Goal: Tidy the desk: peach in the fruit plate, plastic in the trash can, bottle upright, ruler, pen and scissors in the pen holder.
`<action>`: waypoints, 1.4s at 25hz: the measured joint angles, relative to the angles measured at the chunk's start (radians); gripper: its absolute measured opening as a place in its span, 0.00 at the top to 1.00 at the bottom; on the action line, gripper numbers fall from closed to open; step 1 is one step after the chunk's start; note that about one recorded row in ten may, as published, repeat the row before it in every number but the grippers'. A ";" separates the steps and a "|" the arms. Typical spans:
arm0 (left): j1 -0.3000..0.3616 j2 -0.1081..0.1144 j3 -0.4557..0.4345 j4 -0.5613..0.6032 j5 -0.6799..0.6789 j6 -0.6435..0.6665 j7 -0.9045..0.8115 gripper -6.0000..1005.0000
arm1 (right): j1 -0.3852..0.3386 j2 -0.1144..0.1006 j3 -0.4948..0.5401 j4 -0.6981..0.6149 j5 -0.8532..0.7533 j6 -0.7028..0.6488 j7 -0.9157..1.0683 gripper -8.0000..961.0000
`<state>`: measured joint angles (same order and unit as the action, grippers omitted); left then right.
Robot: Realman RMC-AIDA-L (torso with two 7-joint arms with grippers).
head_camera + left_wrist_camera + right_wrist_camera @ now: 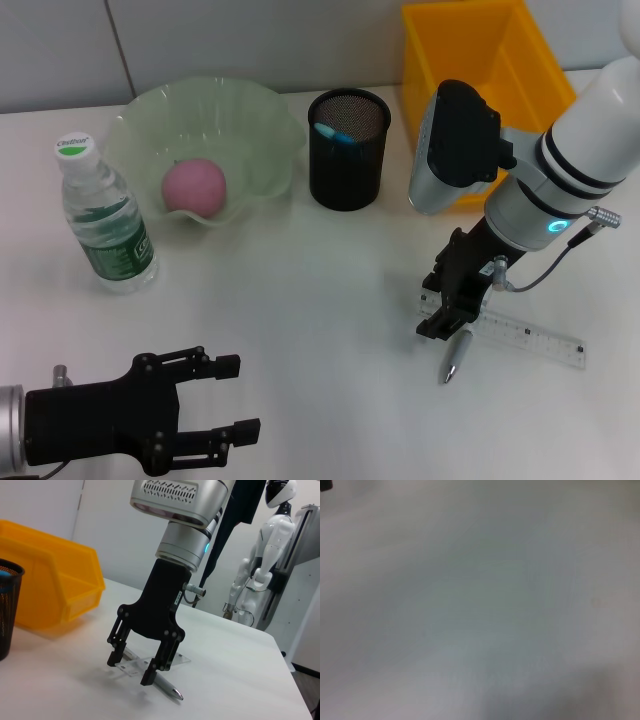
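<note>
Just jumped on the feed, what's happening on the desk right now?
The right gripper is down on the table with its fingers open around the clear ruler, which lies across the silver pen. The left gripper is open and idle near the front edge. The peach already sits in the green fruit plate, the water bottle stands upright, and the mesh pen holder holds something blue.

I see a white desk w/ a matte top, backed by a pale grey panelled wall. Beyond the desk edge in the left wrist view, a white humanoid figure stands nr a dark hanging cloth.
</note>
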<state>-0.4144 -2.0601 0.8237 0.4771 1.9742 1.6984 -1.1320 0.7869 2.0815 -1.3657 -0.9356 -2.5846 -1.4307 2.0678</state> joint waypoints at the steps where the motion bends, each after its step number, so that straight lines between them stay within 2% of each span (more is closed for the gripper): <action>1: 0.000 0.000 0.000 0.000 0.000 0.000 0.000 0.26 | 0.000 0.000 0.000 0.000 0.000 0.000 0.000 0.33; 12: 0.000 0.000 -0.001 0.000 -0.002 0.002 0.000 0.27 | -0.005 0.000 -0.054 -0.005 -0.011 0.027 0.028 0.45; 17: 0.002 0.000 -0.002 0.000 -0.002 0.003 0.000 0.38 | -0.005 0.000 -0.051 -0.014 -0.012 0.023 0.034 0.54; 19: 0.002 0.000 -0.002 0.000 -0.002 0.003 0.000 0.38 | -0.006 0.000 -0.048 -0.036 -0.012 0.015 0.041 0.58; 24: 0.002 0.000 -0.002 0.000 -0.003 0.006 0.000 0.38 | -0.026 0.000 -0.025 -0.148 -0.001 -0.044 0.065 0.60; 26: 0.002 0.000 -0.002 0.000 -0.003 0.009 -0.001 0.38 | -0.039 0.000 -0.011 -0.209 0.014 -0.069 0.076 0.60; 27: 0.002 0.001 -0.002 0.000 -0.003 0.012 -0.002 0.38 | -0.052 0.000 0.012 -0.279 0.041 -0.096 0.087 0.60; 28: 0.002 0.001 -0.002 0.000 -0.003 0.012 -0.002 0.37 | -0.052 0.000 0.012 -0.279 0.041 -0.096 0.087 0.60; 32: -0.001 0.001 -0.002 0.000 -0.004 0.014 -0.004 0.36 | -0.093 -0.001 0.099 -0.447 0.123 -0.125 0.105 0.60; 35: -0.002 0.001 -0.004 0.000 -0.005 0.013 -0.008 0.35 | -0.109 -0.003 0.137 -0.495 0.167 -0.125 0.106 0.60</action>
<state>-0.4162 -2.0587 0.8200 0.4770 1.9697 1.7119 -1.1405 0.6779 2.0787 -1.2290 -1.4304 -2.4174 -1.5558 2.1733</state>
